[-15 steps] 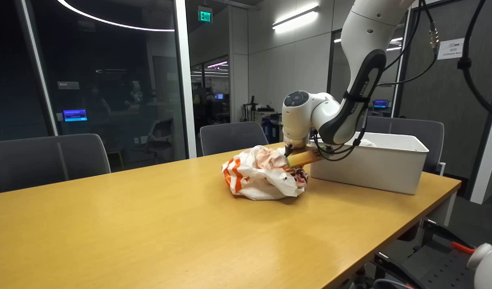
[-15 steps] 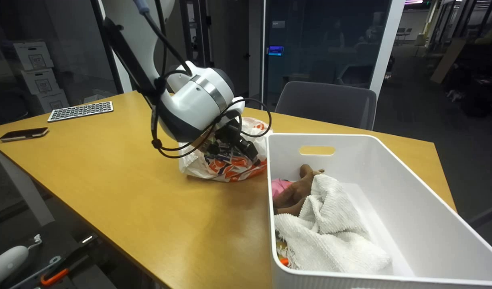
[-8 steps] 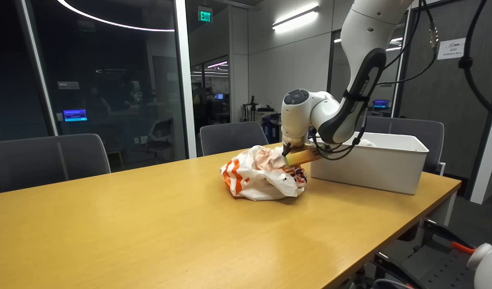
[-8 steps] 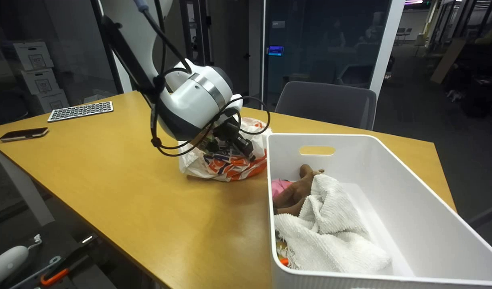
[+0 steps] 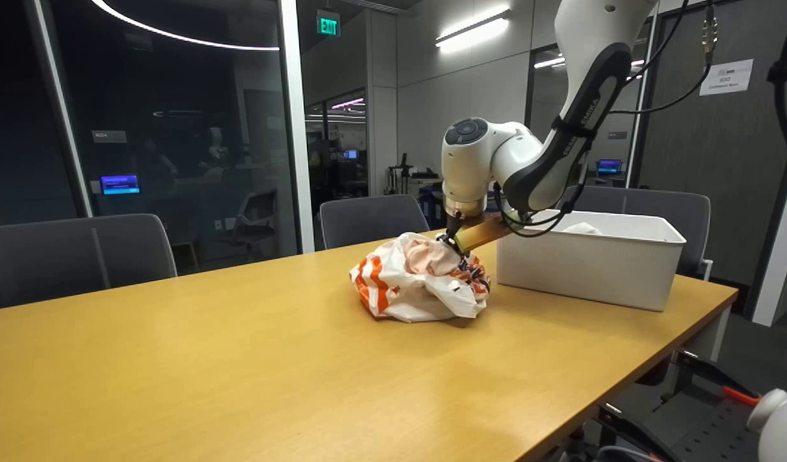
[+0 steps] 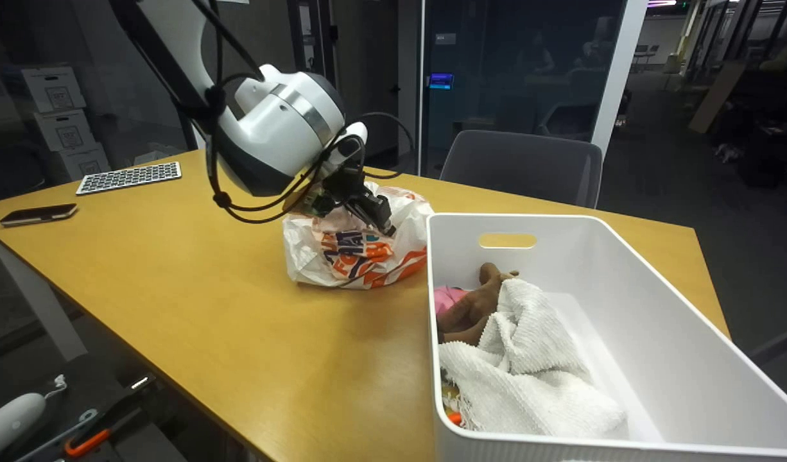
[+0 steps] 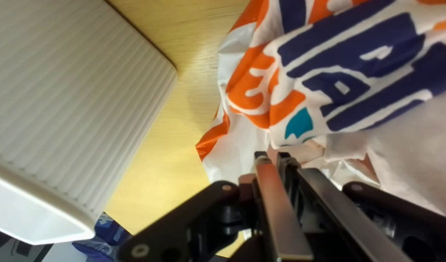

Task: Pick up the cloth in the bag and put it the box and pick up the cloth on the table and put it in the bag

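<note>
Tilted downward, my gripper (image 7: 272,157) is at the top folds of the bag (image 5: 425,298), toward the side that faces the box (image 5: 589,266). Seen from the wrist, its fingers (image 7: 278,211) run close together with a narrow gap at the tips; I cannot tell whether they are clenched on some of the material or on nothing. My arm (image 6: 281,140) bends down to the bag from above.

The bag sits slumped on the table (image 5: 239,359), white with orange stripes, with orange and navy lettering on the side toward the box. At its crumpled top shows a pale pinkish fold (image 5: 432,258); it looks like cloth, but I cannot tell where cloth ends and bag begins.

The box stands just beside the bag, and in the wrist view a strip of table separates them. In the box, apart from the bag, lies a rumpled white cloth (image 6: 538,372) with a fringed edge. On the bag's side of the box, next to that cloth, are a brown thing (image 6: 477,305) and a pink thing (image 6: 447,299), neither of which I can identify.

Well apart from the bag are a keyboard (image 6: 129,178) and a dark phone-like thing (image 6: 38,215). Beyond the bag, in an exterior view, stands a grey chair (image 5: 373,221).
</note>
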